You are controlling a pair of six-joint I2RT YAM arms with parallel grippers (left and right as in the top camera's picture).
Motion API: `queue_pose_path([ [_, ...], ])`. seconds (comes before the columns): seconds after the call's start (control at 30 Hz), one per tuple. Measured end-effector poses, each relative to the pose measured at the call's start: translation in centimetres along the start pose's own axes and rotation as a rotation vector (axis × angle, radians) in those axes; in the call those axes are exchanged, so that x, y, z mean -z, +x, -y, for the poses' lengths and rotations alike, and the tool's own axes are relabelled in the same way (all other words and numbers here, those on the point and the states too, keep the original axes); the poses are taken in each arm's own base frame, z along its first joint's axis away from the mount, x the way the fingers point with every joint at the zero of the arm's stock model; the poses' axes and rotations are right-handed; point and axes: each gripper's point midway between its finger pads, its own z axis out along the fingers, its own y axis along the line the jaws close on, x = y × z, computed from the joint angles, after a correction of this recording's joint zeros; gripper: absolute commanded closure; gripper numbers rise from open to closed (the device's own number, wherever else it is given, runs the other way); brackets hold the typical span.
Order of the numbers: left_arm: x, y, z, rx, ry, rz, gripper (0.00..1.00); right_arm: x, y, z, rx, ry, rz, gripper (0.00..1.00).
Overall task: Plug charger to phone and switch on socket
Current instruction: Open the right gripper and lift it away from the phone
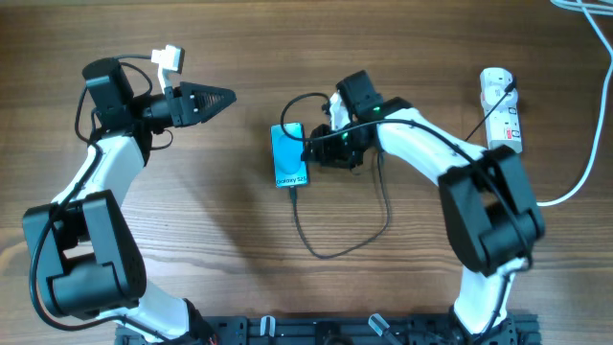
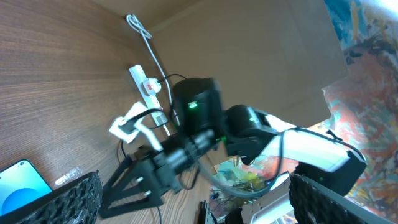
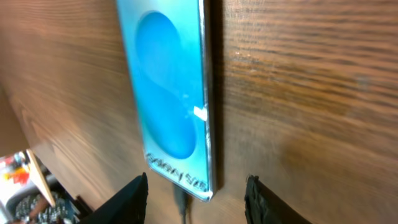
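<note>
– Two arms show from overhead. The left gripper [image 1: 226, 97] hangs in the upper left of the frame, pointing toward the middle, well apart from everything else.
– Its jaws?
– Hard to judge from above. The phone [image 1: 289, 155] lies flat at the centre, screen up. The right gripper [image 1: 321, 146] sits just beside its right edge.
– And the charger?
– The charger [image 1: 322, 255] leaves the phone's lower end, loops down across the table [image 1: 230, 220] and rises again under the right arm. The socket [image 1: 502, 107] lies in the upper right, well apart from the phone, and a white cord [image 1: 586, 144] curves along the right edge.
– Switch on?
– Cannot tell.
– Left wrist view?
– The left fingers [image 2: 74, 199] stand at the bottom corners, wide apart with nothing between them: released. Beyond them the right arm fills the middle, blurred. The phone [image 2: 22, 183] peeks in at the bottom left. The socket [image 2: 144, 82] lies upper left of centre, and the white cord [image 2: 140, 31] runs toward the top.
– Right wrist view?
– The phone [image 3: 168, 93] runs from top to bottom, left of centre, its text end lowest. The right fingers [image 3: 134, 199] stand apart at the bottom edge, one on either side of that end, gripping nothing. The charger tip [image 3: 181, 200] meets the phone's lower end between them.
</note>
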Motion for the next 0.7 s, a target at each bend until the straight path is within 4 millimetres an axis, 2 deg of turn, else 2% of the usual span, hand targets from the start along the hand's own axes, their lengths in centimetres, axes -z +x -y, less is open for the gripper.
queue_pose_path([
  [0.1, 0.0, 0.0, 0.0, 0.001, 0.000, 0.000, 0.00, 2.5, -0.3, -0.6, -0.008, 0.051, 0.058, 0.23],
  [0.13, 0.0, 0.0, 0.0, 0.000, 0.000, 0.000, 0.00, 3.1, -0.4, -0.4, -0.012, 0.082, 0.078, 0.04],
  [0.17, 0.0, 0.0, 0.0, 0.000, 0.000, 0.000, 0.00, 3.3, -0.6, -0.1, -0.018, 0.102, 0.091, 0.00],
  [0.33, 0.0, 0.0, 0.0, 0.000, 0.000, 0.000, 0.00, 3.7, -1.6, 1.6, -0.024, 0.202, 0.148, 0.00],
  [0.7, 0.0, 0.0, 0.0, 0.000, 0.000, 0.000, 0.00, 3.7, -1.3, 2.0, -0.031, 0.223, 0.143, 0.01],
])
